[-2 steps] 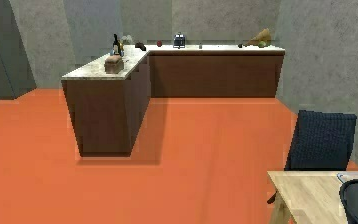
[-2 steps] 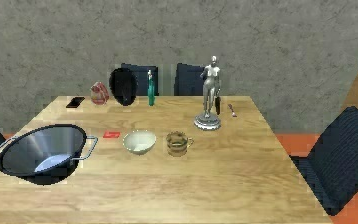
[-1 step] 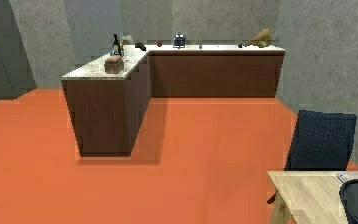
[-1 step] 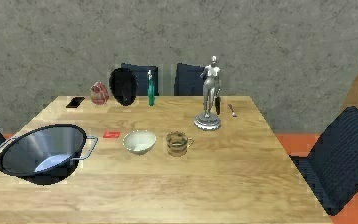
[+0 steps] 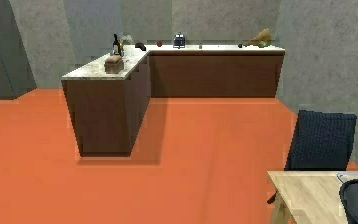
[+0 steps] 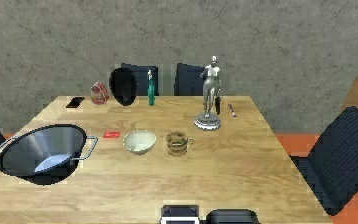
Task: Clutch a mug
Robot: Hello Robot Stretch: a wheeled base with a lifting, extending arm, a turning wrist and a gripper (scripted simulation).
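Mug (image 6: 177, 143) sits about mid-table (image 6: 237, 170), just right of a pale bowl (image 6: 140, 142). There's a silver statue (image 6: 210, 95) farther back on its right and a big dark pan (image 6: 42, 155) off to the left. Gripper fingers: honestly can't tell how they're set.

**Forward view.** Open orange floor (image 5: 207, 150) lies ahead of me. A brown L-shaped counter with a pale top (image 5: 107, 95) bounds it at the left and back. A dark blue chair (image 5: 320, 140) and the corner of a light wooden table (image 5: 302, 195) close the lower right.

**Arm side view.** My free lane is the bare wood along the table's near edge and right part. Obstacles are a large dark two-handled pot (image 6: 42, 155) at the left, a pale bowl (image 6: 140, 142) just beside a small glass mug (image 6: 177, 143), and a silver figure statue (image 6: 211, 95) behind them.
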